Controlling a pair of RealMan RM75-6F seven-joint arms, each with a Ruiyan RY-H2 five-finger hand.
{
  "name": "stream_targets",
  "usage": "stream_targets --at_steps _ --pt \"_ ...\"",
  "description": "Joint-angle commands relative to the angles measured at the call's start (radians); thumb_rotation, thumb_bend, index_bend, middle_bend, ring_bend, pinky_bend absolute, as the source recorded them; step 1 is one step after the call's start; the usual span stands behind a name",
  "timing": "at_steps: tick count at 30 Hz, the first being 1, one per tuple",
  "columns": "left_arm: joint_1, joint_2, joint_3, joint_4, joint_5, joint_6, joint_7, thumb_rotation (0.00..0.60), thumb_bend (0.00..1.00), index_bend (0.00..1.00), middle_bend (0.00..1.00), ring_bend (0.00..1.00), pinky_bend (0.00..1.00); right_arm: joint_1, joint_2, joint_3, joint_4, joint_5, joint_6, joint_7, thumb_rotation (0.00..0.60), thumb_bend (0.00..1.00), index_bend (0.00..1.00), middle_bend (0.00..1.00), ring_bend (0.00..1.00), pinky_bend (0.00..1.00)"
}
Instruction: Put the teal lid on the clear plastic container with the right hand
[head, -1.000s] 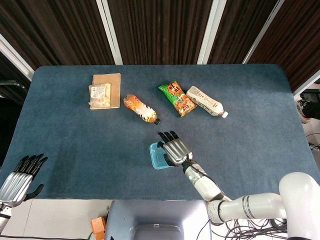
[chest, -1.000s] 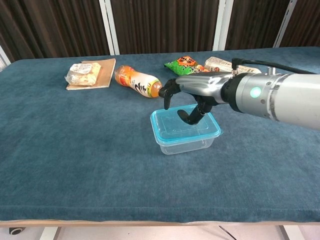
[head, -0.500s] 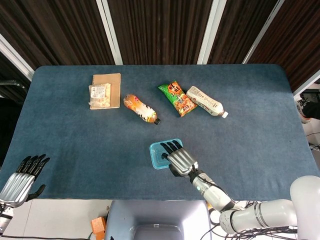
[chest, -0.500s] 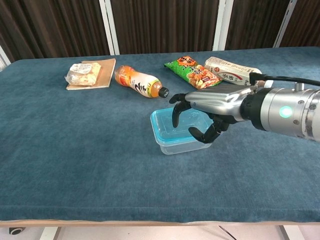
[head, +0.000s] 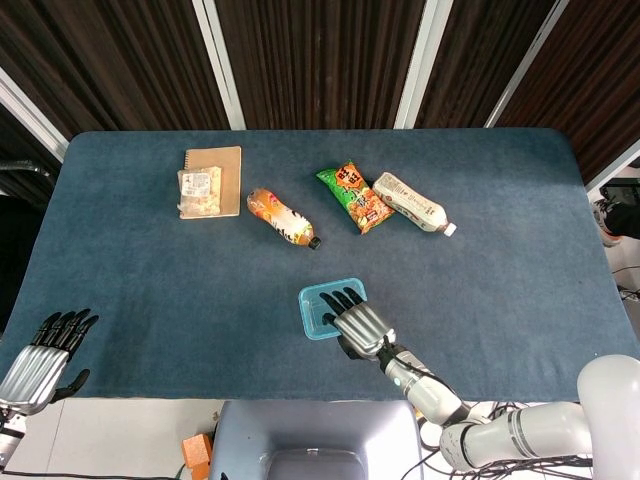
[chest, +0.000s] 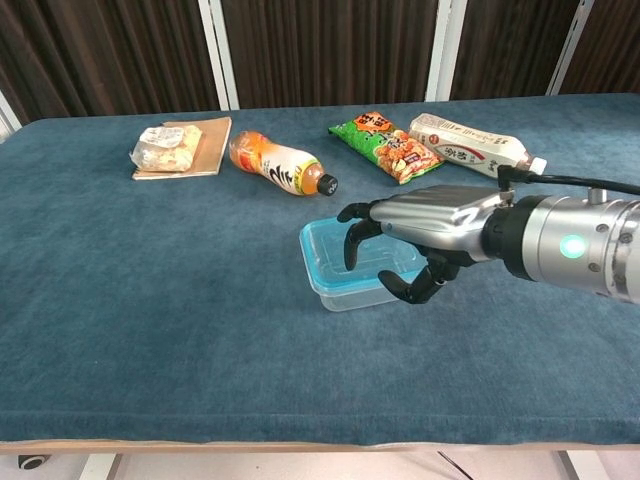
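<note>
The teal lid lies flat on the clear plastic container near the middle of the table's front half. My right hand hovers palm down over the container's near right part, its fingers spread and curled toward the lid, holding nothing. I cannot tell whether the fingertips touch the lid. My left hand hangs off the table's near left corner, empty, with its fingers straight and apart; the chest view does not show it.
Across the far half lie a brown notebook with a snack packet on it, an orange bottle, a green snack bag and a white bottle. Dark blue cloth covers the table.
My right hand has drawn back from the container's far side toward the near edge and sunk a little. The lid has stayed on the container. The left hand has barely moved.
</note>
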Motion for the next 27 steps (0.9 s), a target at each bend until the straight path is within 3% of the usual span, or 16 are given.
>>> stream_targets --at_steps 1,27 --pt "0.001 0.001 -0.001 0.002 -0.001 0.001 -0.003 0.6 0.35 0.0 0.04 0.04 0.04 -0.004 -0.001 -0.001 0.004 0.0 -0.002 0.0 0.6 0.59 0.33 0.0 0.0 0.0" --pt "-0.006 0.006 -0.001 -0.007 -0.001 -0.013 0.011 0.6 0.34 0.0 0.04 0.04 0.04 -0.032 -0.026 0.001 0.06 -0.04 -0.054 0.051 0.6 0.59 0.33 0.0 0.0 0.0"
